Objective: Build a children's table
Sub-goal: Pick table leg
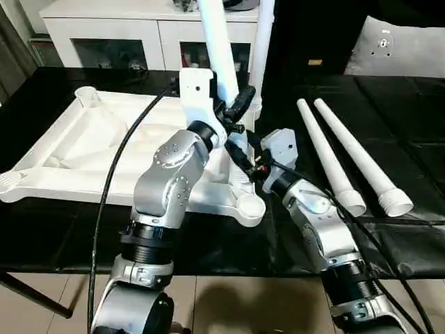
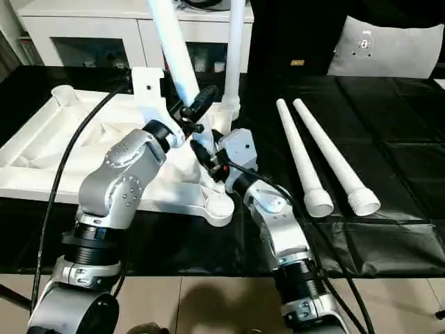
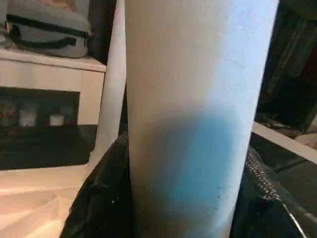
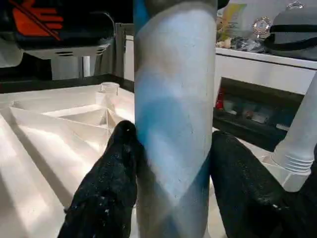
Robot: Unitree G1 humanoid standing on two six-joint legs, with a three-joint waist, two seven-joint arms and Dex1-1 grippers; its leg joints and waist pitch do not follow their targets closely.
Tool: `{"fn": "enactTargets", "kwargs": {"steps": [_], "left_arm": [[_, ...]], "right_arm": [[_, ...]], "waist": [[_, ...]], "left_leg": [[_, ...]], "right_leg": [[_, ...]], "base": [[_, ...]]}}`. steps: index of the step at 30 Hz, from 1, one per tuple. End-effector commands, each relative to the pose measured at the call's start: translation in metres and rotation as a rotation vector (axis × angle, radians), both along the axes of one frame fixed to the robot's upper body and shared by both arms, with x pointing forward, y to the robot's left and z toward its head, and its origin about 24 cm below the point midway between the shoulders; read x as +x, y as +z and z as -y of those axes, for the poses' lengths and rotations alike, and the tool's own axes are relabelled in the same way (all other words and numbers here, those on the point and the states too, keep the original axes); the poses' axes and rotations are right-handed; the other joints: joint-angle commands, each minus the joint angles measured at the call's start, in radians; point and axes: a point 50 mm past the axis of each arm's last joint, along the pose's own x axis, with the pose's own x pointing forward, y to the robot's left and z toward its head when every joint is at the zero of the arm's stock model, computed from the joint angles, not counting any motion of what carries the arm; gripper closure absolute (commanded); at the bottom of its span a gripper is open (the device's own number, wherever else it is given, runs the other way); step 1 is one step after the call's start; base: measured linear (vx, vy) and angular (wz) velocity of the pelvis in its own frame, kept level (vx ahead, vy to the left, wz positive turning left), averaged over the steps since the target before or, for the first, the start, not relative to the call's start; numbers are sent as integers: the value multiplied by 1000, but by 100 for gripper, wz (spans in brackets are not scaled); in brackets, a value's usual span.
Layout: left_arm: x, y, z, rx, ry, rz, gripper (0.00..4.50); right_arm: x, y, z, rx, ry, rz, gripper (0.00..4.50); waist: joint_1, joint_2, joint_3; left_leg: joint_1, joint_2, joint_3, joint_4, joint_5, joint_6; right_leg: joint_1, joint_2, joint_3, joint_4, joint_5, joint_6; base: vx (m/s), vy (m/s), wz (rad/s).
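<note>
The head views take in the whole job: one white plastic rectangular tabletop (image 1: 83,149) lying ribbed side up on the black table (image 1: 389,236), and four long tapered white tube legs in all, two lying side by side (image 2: 316,156) on the black surface to the right, one standing upright (image 2: 233,62) in a far corner socket, and one held leg (image 1: 221,59) rising tilted above the tabletop's near right part. The wrist views add the grip itself: the left gripper (image 3: 168,198) has its two black fingers clamped either side of that held leg, and the right gripper (image 4: 171,183) is likewise closed on it lower down, with the ribbed underside spread behind. A white glass-door cabinet (image 1: 118,35) stands beyond the table.
</note>
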Motion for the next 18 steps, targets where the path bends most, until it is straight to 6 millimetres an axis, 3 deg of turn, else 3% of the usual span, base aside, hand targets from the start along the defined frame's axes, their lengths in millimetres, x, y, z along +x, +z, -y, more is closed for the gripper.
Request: {"fn": "enactTargets", "kwargs": {"steps": [1,3,4,6,7,10,14,18], "left_arm": [[1,-2,0,38,20,11,267],[2,-2,-1,30,25,7,267],[2,-2,-1,27,25,5,267],[3,-3,-4,10,35,-2,267],[4,-2,-6,1,41,-6,267],[7,-2,-13,0,56,-9,267],[14,-3,-30,5,82,-21,267],[18,-2,-39,15,70,-35,267]], "right_arm": [[2,4,-2,-9,2,16,270],[3,3,0,21,-8,-4,270],[3,3,1,29,-19,-7,235],[4,3,3,94,-5,-51,214],[4,5,4,101,-2,-48,198],[5,8,6,93,3,-30,166],[2,10,13,83,39,-23,145],[0,13,21,105,62,-25,97]], "waist": [[-3,-3,-72],[-2,-7,-72],[-2,-5,-72],[-2,-5,-72],[-3,-11,-72],[-1,-2,-73],[-1,-4,-73],[0,-2,-74]], "left_leg": [[10,49,-17,-62,-91,83],[10,49,-16,-61,-90,85],[10,49,-17,-62,-90,85],[10,49,-17,-62,-96,88],[10,50,-16,-62,-98,92],[12,49,-17,-61,-90,87],[10,47,-17,-61,-93,87],[14,47,-16,-61,-98,84]], "right_leg": [[64,-67,51,-57,-15,-219],[65,-68,51,-57,-10,-221],[65,-69,51,-56,-11,-223],[65,-68,51,-57,-18,-225],[65,-68,51,-58,-18,-225],[63,-67,50,-56,-16,-224],[64,-66,50,-56,-16,-218],[63,-67,50,-55,-13,-220]], "base": [[0,0,0],[0,0,0],[0,0,0],[0,0,0],[0,0,0],[0,0,0],[0,0,0],[0,0,0]]}}
